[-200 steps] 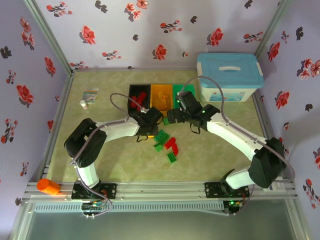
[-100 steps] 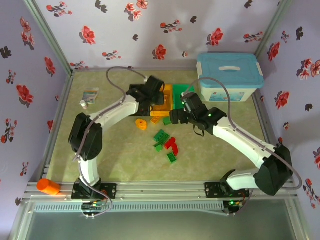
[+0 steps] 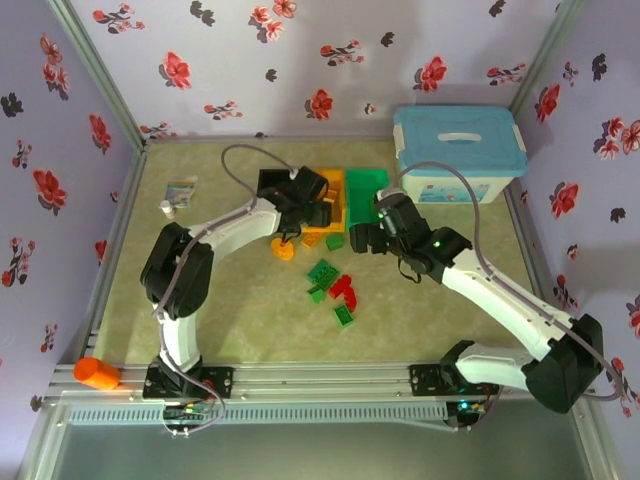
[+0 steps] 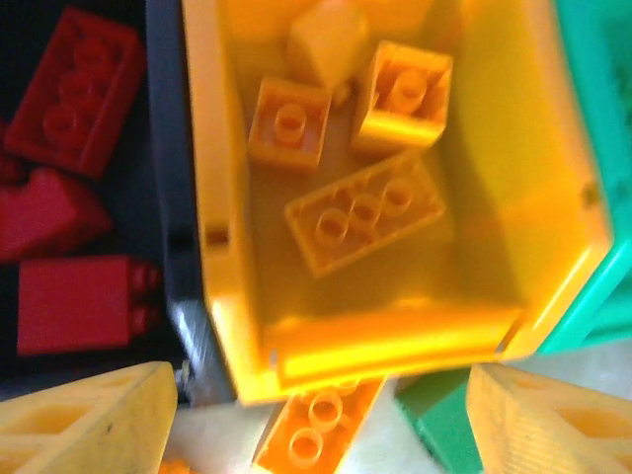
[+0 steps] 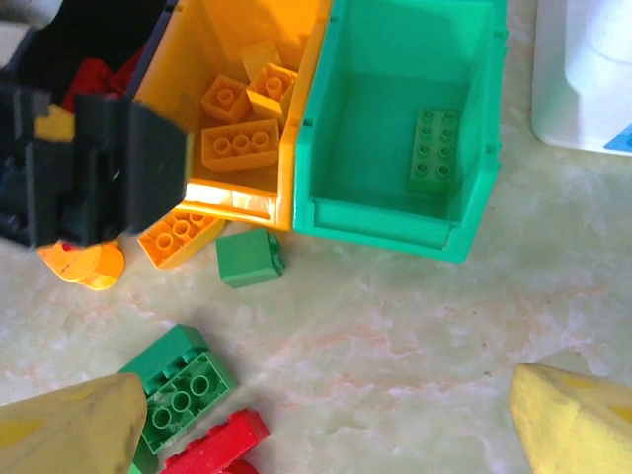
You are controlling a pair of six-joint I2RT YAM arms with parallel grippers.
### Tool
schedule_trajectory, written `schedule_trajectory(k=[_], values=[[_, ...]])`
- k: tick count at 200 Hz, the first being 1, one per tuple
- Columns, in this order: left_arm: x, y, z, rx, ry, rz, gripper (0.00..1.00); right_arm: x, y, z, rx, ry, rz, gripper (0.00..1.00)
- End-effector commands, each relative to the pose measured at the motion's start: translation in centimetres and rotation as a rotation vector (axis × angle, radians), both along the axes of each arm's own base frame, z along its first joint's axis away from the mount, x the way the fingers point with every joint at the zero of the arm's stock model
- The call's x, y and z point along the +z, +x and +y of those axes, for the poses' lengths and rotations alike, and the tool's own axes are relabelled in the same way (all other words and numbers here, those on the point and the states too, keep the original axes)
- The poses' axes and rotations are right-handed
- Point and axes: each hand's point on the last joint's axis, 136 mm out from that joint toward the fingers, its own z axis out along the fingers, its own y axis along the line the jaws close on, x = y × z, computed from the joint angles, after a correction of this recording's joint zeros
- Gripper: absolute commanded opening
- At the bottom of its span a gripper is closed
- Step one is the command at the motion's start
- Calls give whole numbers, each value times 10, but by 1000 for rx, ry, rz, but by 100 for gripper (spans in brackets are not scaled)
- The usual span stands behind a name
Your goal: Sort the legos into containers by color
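My left gripper (image 3: 308, 212) hangs open over the near edge of the orange bin (image 4: 553, 148), with nothing between its yellow fingers (image 4: 89, 425). Several orange bricks (image 4: 365, 212) lie in that bin. Red bricks (image 4: 69, 89) lie in the black bin (image 4: 168, 197). The green bin (image 5: 395, 118) holds one green brick (image 5: 434, 148). My right gripper (image 5: 321, 425) is open and empty above the bare table in front of the green bin. Loose on the table are an orange brick (image 5: 178, 235), a small green brick (image 5: 249, 258), a larger green brick (image 5: 183, 390) and a red brick (image 5: 212, 444).
A white box with a light-blue lid (image 3: 458, 150) stands right of the bins. An orange cylinder (image 3: 96, 373) lies at the near left edge. A small bottle (image 3: 168, 209) and a packet (image 3: 181, 188) sit at the left. More loose bricks (image 3: 344, 316) lie mid-table.
My left arm swung from the loose bricks up to the bins, and its gripper opened above the orange bin. My right gripper drew back to the right, still open.
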Motion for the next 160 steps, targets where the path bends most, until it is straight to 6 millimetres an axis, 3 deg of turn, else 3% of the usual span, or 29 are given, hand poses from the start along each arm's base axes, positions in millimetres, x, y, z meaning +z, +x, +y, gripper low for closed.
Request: schedule_trajectory(k=[1,25,58,160], values=[[14,-11,0,-20,-47,-55,70,-10,2,-2,-21,1,15,95],[-8,-22,7,-23,-36,-25,66,-17,5,5,-13,13,33,95],[-26,-23,1,-59,-35,11,66,-20,5,9,-7,27,47,95],[-51,-9,-10,-111,30,68,65,-23,0,-4,-29,7,37,95]])
